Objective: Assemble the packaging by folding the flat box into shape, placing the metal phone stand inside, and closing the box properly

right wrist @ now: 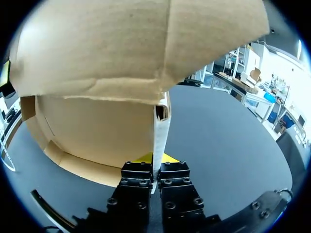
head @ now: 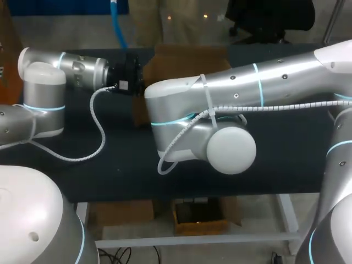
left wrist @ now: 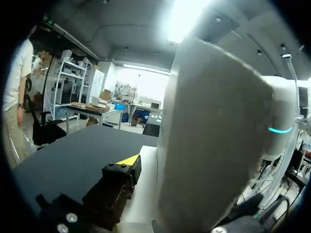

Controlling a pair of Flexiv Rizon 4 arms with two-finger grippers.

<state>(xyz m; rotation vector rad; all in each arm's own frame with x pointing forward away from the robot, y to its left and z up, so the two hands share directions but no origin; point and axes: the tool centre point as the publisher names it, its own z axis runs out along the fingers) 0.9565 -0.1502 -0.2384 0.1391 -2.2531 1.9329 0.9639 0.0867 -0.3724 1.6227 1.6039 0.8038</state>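
Note:
The brown cardboard box (head: 187, 59) stands at the back middle of the black table, mostly hidden behind my right arm (head: 220, 93). My left gripper (head: 127, 77) is at the box's left side. In the left wrist view one of its fingers (left wrist: 121, 177) stands off to the side of a box wall (left wrist: 214, 136), the other is hidden behind that wall, and the gripper is open. My right gripper (right wrist: 156, 160) is shut on the thin edge of an upright box panel (right wrist: 159, 131), under a folded-over flap (right wrist: 146, 43). No phone stand is in view.
The dark table top (head: 110, 165) runs bare along the front and at the right (right wrist: 228, 141). A white spiral cable (head: 88, 146) from my left arm hangs in a loop over the table's left part. My right arm's elbow (head: 231, 149) juts over the middle.

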